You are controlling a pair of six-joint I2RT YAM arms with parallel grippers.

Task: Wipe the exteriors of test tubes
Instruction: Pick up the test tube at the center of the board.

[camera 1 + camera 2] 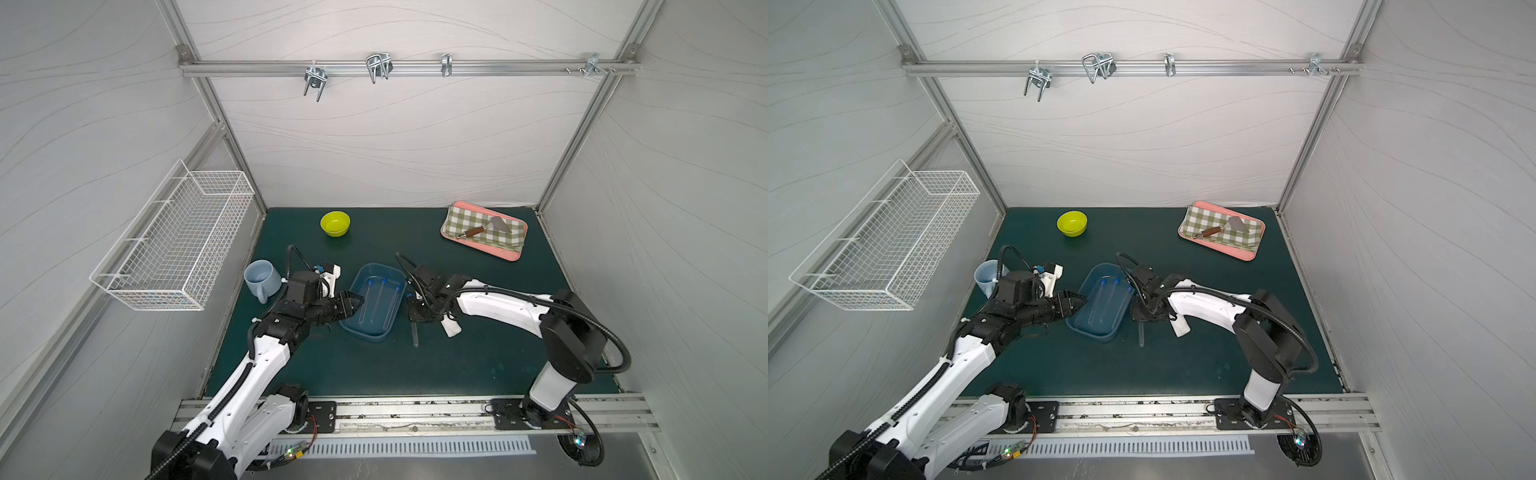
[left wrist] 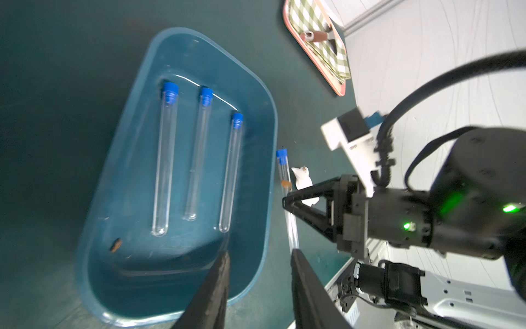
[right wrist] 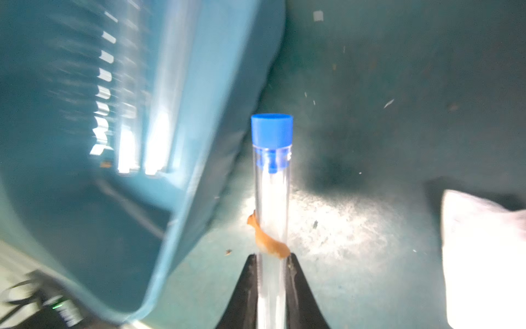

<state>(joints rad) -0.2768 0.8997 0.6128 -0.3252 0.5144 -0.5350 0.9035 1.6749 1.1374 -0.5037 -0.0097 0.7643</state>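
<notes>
The right gripper (image 3: pixel 272 257) pinches the fourth tube (image 3: pixel 271 193). In the right wrist view its two black fingers (image 3: pixel 247 287) press on both sides of the clear wall. They sit next to an orange smear (image 3: pixel 267 242), on the side away from the blue cap (image 3: pixel 271 129).

This tube is outside the blue tub (image 2: pixel 122 199), over the dark green mat (image 1: pixel 457 365). It is just beside the tub's right long wall and nearly parallel to it, with the cap toward the back. It seems to lie on the mat, but the pictures do not show surely if it is lifted a little. A small white cloth (image 1: pixel 451 328) lies on the mat just beside the tube, on the side away from the tub. It does not touch the tube in the right wrist view.

The three test tubes (image 2: pixel 199 153) lie on the floor of the tub, side by side and apart from each other, with the blue caps toward the back. A brown speck (image 2: pixel 116 245) is on the tub's floor near their rounded ends.

The left gripper (image 2: pixel 260 253) hangs at the left edge of the tub. Its fingers (image 2: pixel 219 284) are spread and nothing is pinched between them; the wall of the tub and the mat show in the gap.

Further away on the mat there are a yellow-green bowl (image 1: pixel 335 223), a light blue mug (image 1: pixel 262 279) and a pink tray (image 1: pixel 515 254). The tray carries a checked cloth (image 1: pixel 465 220) with a scraper (image 1: pixel 482 229) on it.
</notes>
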